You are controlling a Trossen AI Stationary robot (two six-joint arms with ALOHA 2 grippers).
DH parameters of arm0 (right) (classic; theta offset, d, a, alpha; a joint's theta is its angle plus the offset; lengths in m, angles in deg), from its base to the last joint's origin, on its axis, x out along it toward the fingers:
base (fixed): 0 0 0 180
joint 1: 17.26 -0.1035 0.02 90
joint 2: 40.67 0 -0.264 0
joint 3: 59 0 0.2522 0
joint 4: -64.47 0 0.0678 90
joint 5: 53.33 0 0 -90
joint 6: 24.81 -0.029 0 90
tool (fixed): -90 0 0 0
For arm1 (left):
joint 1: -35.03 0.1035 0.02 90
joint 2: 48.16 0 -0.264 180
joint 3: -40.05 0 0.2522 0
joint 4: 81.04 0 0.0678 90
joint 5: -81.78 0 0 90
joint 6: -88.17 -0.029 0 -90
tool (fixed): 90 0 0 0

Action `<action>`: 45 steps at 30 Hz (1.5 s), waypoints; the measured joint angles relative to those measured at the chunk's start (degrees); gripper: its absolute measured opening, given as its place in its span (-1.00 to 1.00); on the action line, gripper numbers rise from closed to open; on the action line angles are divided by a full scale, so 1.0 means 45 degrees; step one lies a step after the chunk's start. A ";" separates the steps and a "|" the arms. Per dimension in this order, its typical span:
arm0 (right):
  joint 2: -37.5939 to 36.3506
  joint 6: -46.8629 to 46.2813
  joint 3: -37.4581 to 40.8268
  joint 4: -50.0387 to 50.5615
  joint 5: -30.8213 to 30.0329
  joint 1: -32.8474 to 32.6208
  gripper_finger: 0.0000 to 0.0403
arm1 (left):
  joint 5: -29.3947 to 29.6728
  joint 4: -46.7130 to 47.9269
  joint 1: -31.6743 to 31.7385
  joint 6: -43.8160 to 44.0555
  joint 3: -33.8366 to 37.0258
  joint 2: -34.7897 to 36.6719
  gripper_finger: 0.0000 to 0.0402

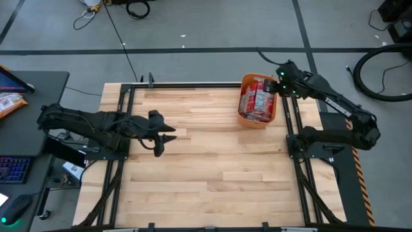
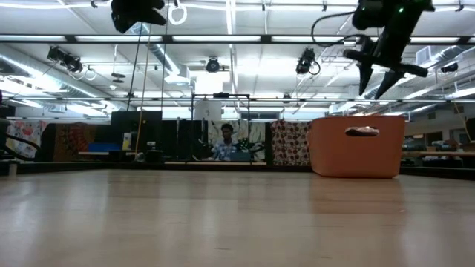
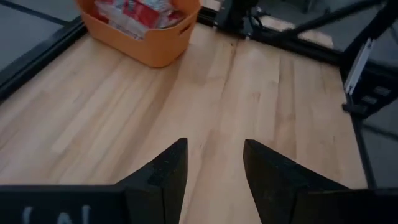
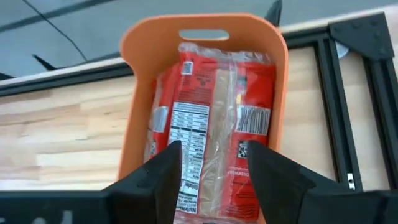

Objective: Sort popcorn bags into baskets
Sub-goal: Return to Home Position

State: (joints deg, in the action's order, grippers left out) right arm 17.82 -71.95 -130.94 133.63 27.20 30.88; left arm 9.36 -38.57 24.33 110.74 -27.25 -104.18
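Note:
The orange basket [image 1: 256,124] stands on the table at its far right, and in the low view the basket [image 2: 356,152] shows its handle slot. Several red popcorn bags [image 1: 257,100] lie inside it. The top bag [image 4: 214,118] lies flat on the others with its label panels up. My right gripper [image 4: 211,155] hangs open above the basket, fingers pointing steeply down and clear of the bags; the low view shows it [image 2: 375,89] above the rim. My left gripper [image 1: 166,140] is open over the bare left part of the table, holding nothing [image 3: 214,149].
Black frame rails [image 1: 293,122] run along the table's edges, close beside the basket. Bare wood [image 1: 212,167] spreads across the middle and near part of the table. A desk with a keyboard [image 1: 13,171] stands off the table's left. A person [image 2: 226,141] sits far behind.

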 joint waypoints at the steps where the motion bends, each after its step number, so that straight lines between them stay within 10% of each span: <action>1: -0.0200 0.0107 0.0000 0.0003 0.0000 0.0000 -0.08 | 0.0000 -0.0277 0.0049 0.0201 0.0359 0.0247 -0.20; 30: -0.3267 0.2321 0.0094 -0.1490 0.0397 -0.1419 -0.10 | 0.2027 -0.3307 0.0081 0.4911 0.7443 0.8276 -0.20; 45: -0.5173 0.0519 0.3612 -0.5619 0.1194 -0.2619 -0.10 | 0.2628 -0.4195 0.0081 0.5876 0.9412 1.1034 -0.20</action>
State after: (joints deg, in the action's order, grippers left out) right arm -5.46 -69.62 -114.68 108.35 32.57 19.09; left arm 21.18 -57.45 24.70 137.19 15.10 -54.52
